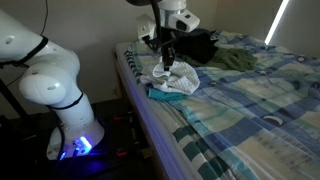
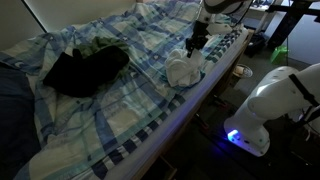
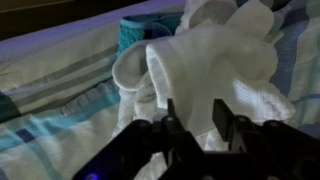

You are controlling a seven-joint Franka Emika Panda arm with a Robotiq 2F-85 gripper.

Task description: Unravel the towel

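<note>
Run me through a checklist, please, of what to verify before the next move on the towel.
1. Hand on target: ok. The hand is down at the white towel, with a fold between its fingers.
2. Grip secure on that fold: cannot tell.
3. Towel unravelled: not ok. It lies bunched in a heap on the plaid bedsheet.
4. Teal cloth out of the grip: ok. In the wrist view it shows at the towel's far side, away from the fingers.
5. Room to spread: ok. The dark clothes lie apart from the towel in an exterior view.
</note>
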